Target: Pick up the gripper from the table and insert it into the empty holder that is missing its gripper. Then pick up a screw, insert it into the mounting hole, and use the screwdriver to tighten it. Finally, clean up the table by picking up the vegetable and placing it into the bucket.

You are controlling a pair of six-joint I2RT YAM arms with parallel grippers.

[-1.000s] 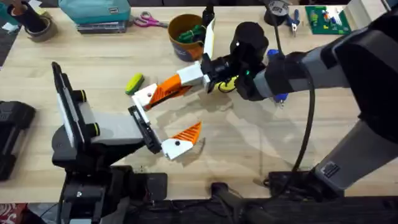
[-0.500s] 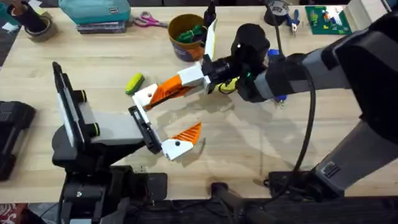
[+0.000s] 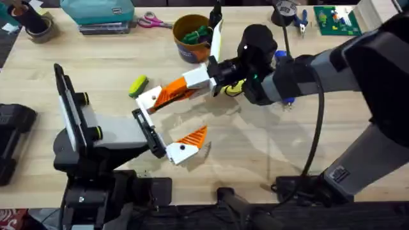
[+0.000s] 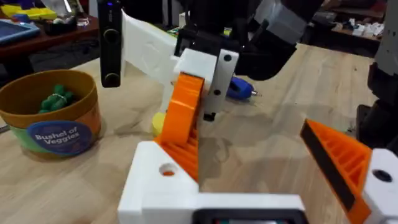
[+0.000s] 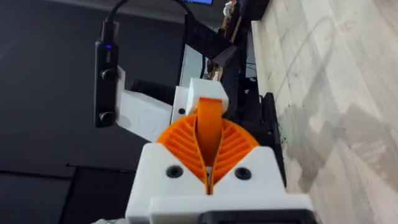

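A pale wooden tabletop [image 3: 268, 153] carries the work, with scissors [image 3: 151, 21], a teal case [image 3: 96, 11] and a green circuit board [image 3: 336, 19] along its far edge; the right wrist view looks past the edge into a dark room. The right gripper [image 3: 176, 91] reaches across the middle, its jaws clenched on the loose orange finger [image 5: 209, 121], which stands pinched between the two ribbed pads [image 5: 180, 142]. The left gripper [image 3: 167, 121] has its jaws spread wide and holds nothing: one side bears its own orange finger [image 3: 193, 136], the other is the white bracket [image 3: 149, 97] with the loose orange finger set in it. The loose finger's long axis runs from the right gripper down and across toward the left arm, and its far end sits in this bracket at the mounting hole [image 4: 168, 169]; whether it is fully seated I cannot tell. The yellow-green vegetable [image 3: 137, 85] lies on the wood just beside the bracket, on its far side. The orange-brown bucket [image 3: 181, 33] stands farther back, upright, with dark green pieces [image 4: 55, 99] inside. The blue screwdriver [image 4: 239, 90] lies on the tabletop beneath the right arm, mostly hidden from above.
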